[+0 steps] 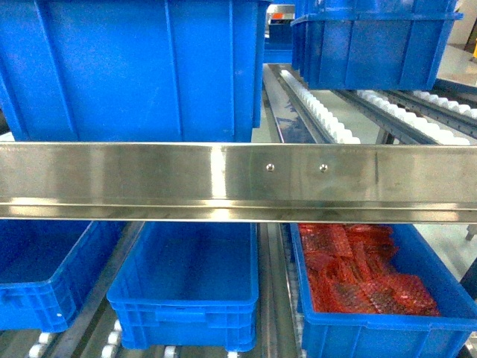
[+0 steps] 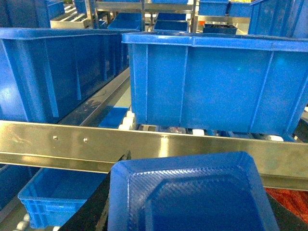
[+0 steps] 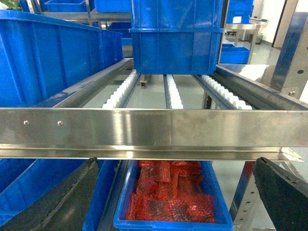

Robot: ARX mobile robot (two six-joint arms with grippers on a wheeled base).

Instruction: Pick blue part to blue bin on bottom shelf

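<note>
Left claw clamped on blue part, level with the steel front rail.

Left wrist view: blue part fills the near frame, gripped by the left claw. Right claw fingers spread wide apart, nothing between. Beyond the rail, bottom shelf carries the empty blue bin; beside it, a bin of red mesh bags. Farther back, upper-level bins.

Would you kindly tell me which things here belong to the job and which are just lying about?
Job: blue part; empty blue bin; bottom shelf.
Lying about: bin of red netted items; upper-shelf crates; steel rail.
</note>
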